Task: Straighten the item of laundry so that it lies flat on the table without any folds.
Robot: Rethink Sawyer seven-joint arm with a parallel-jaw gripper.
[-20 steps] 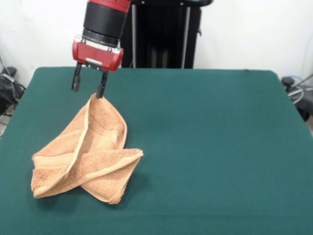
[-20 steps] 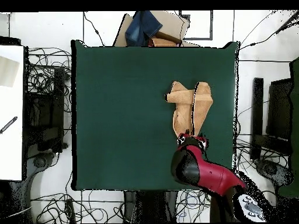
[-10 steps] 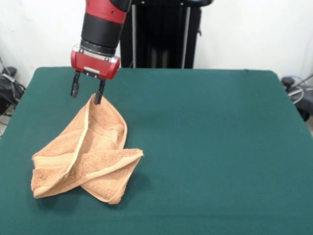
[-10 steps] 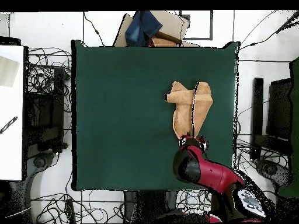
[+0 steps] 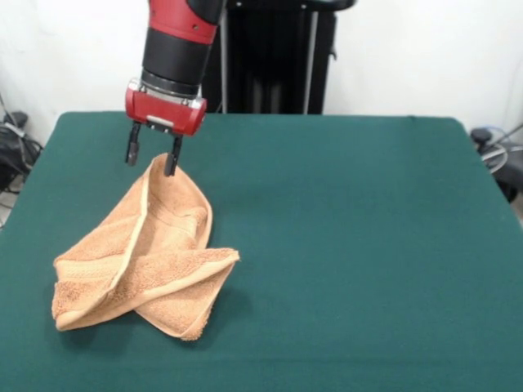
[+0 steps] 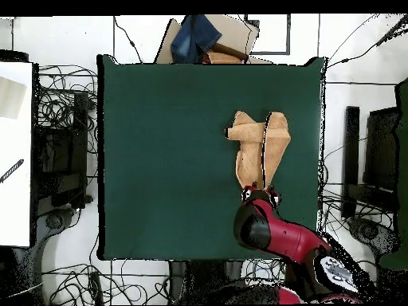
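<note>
The peach-orange towel [image 5: 145,251] lies crumpled and folded over itself on the left part of the dark green table [image 5: 343,245]. One narrow end of it points up toward the robot. In the overhead view the towel [image 6: 259,150] lies in the right half of the table [image 6: 167,151]. My gripper [image 5: 151,162] is open and empty. It hangs over the towel's far tip, with one finger [image 5: 172,163] at the tip and the other beside it over bare cloth. In the overhead view the gripper [image 6: 260,191] is at the towel's lower end.
A black pedestal [image 5: 270,57] stands behind the table's far edge. In the overhead view, cables lie on the floor round the table, a cardboard box with blue cloth [image 6: 203,40] sits beyond the top edge, and a white desk [image 6: 16,151] stands at the left.
The gripper has shifted slightly right and a little lower over the towel's tip. The towel has not moved.
</note>
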